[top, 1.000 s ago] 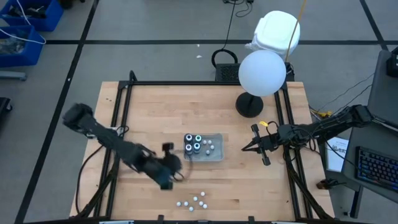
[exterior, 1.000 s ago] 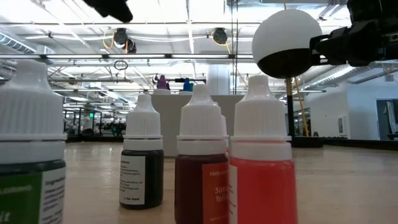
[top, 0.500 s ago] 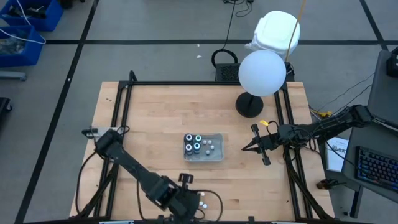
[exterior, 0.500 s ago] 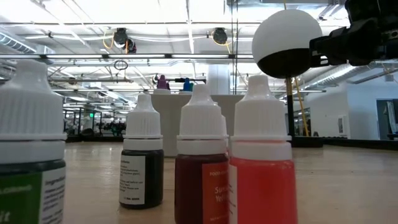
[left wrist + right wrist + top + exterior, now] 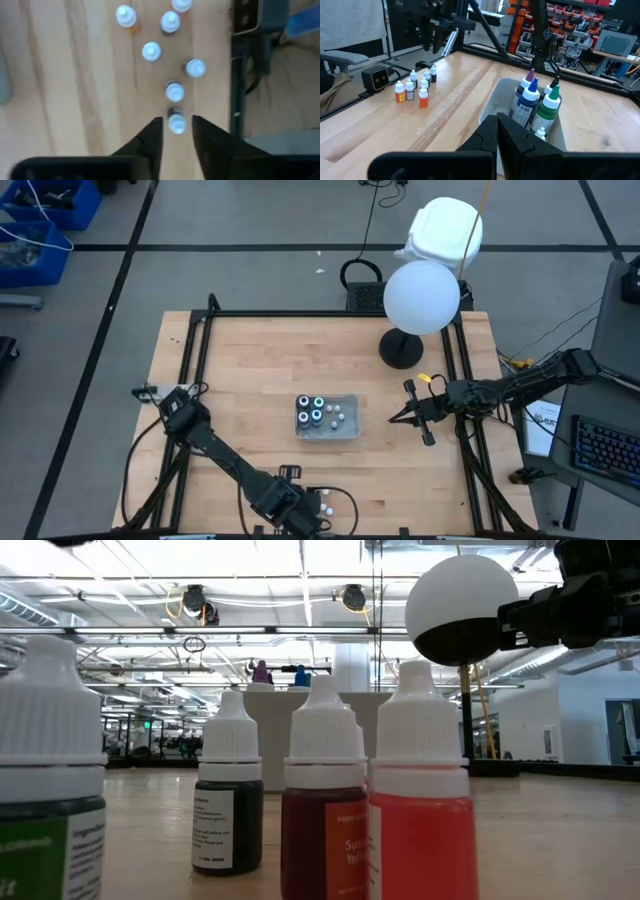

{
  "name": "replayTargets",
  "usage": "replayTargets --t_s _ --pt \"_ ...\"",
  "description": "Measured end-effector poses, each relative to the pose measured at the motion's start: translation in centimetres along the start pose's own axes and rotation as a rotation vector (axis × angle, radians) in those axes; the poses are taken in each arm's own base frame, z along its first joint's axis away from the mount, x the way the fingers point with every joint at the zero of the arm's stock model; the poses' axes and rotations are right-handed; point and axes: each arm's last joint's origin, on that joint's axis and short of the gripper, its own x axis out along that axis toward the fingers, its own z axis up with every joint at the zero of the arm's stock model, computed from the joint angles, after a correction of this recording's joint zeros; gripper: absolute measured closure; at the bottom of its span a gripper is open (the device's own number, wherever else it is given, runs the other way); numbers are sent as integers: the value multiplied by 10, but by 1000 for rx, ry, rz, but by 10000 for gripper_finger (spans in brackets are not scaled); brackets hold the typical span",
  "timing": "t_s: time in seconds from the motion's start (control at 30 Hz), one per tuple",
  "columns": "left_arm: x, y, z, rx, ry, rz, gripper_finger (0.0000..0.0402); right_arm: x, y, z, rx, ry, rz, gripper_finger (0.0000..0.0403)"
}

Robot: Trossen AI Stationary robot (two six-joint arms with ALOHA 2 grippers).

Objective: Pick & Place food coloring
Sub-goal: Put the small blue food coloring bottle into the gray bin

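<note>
Near edge of the table: a loose cluster of food coloring bottles, small droppers with white cone caps, all upright. From table height the bodies show green, near-black, dark red and orange-red, each with a paper label.

Left pincer hangs directly over this cluster, fingers apart. The nearest bottle sits in the gap between the fingertips, with daylight on both sides of its cap. Not gripped yet, by the look of it.

Handling, as a judgement: light, thin-walled plastic, narrow base, easy to tip. The tapered cap will likely slide out of a pinch. Better to drop lower and close on the straight body below the cap, gently, since the wall may squeeze in. A neighbour stands just beyond, so a wide approach could knock it.

Mid table: clear tray, holding taller bottles and a few small white-capped food coloring bottles.

Beyond it, well apart from the cluster: right pincer, fingers pressed together, empty, waiting beside the tray.

Far edge: white globe lamp.
</note>
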Motion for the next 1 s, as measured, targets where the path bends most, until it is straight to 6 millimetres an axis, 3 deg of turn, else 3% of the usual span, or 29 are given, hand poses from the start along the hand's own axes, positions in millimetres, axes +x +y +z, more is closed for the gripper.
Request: replayTargets --t_s 0.17,0.33,0.53,1.0 --pt "0 -9 -6 -31 16 -39 219 0 0 0 0 0 0 403" --pt "-1 -19 -12 -6 -14 -16 179 0 0 0 12 1 0 403" --pt "-1 -24 -13 12 -65 17 172 0 0 0 19 1 0 403" --pt "27 -24 -12 66 -10 21 172 0 0 -1 27 12 3 403"
